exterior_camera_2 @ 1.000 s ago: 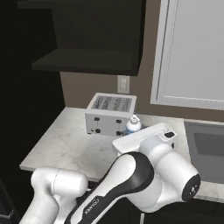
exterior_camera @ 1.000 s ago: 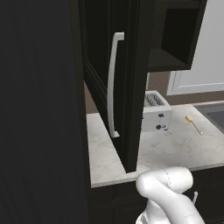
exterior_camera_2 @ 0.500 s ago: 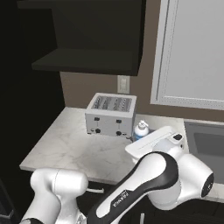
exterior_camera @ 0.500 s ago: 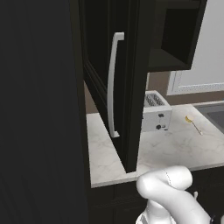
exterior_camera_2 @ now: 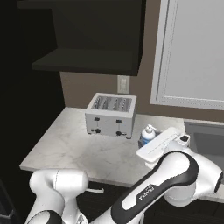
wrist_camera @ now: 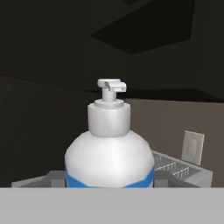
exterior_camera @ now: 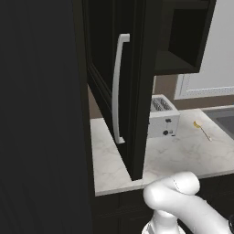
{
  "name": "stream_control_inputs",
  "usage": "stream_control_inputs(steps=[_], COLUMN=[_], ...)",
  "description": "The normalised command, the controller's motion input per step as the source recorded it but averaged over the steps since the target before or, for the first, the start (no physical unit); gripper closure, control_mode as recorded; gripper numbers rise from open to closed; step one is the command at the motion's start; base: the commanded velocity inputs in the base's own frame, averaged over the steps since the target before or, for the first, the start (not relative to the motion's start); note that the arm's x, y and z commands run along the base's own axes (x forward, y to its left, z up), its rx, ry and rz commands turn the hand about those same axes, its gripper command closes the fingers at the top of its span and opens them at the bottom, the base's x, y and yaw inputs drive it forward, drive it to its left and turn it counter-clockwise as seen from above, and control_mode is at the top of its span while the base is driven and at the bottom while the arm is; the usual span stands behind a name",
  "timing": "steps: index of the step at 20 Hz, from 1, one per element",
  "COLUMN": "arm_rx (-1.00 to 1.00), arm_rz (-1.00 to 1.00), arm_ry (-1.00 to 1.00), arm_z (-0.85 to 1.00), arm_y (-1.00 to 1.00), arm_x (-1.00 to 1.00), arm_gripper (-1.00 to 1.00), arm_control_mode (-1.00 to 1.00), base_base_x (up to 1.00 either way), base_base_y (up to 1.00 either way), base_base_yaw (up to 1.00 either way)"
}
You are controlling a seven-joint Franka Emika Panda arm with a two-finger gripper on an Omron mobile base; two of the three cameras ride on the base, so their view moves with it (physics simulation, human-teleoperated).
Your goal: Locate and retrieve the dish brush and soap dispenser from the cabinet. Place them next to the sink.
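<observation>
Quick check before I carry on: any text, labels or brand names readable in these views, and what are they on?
"FRANKA": dark lettering along the white robot arm in the right base view, small and only roughly readable.
soap dispenser: no label or print visible.
toaster: dark knobs, no readable text.

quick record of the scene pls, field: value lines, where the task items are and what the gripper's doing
soap dispenser: upright, held in the gripper above the counter between toaster and sink, close in front of the hand camera
dish brush: lying flat on the counter, right of the toaster, near the sink
cabinet: door open, bar handle facing out
toaster: on the counter against the back wall
sink: at the right end of the counter
gripper: closed on the soap dispenser
counter: pale marble
</observation>
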Motion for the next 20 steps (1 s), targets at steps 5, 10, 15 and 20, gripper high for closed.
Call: stream_control_inputs(steps=[5,10,15,20], arm_rx=[-0.04,-0.05,-0.02,-0.03], arm_rz=[0.07,0.06,0.05,0.05], arm_ry=[0.0,0.0,0.0,0.0], arm_z=[-0.36,-0.38,-0.33,-0.34], arm_y=[-0.21,-0.2,-0.17,-0.16], arm_x=[0.2,0.19,0.17,0.18], arm_gripper=[1.0,1.0,1.0,1.0], arm_control_mode=[-1.0,-1.0,-1.0,-1.0], base_base_x=[0.0,0.0,0.0,0.0], base_base_y=[0.0,0.0,0.0,0.0], base_base_yaw=[0.0,0.0,0.0,0.0])
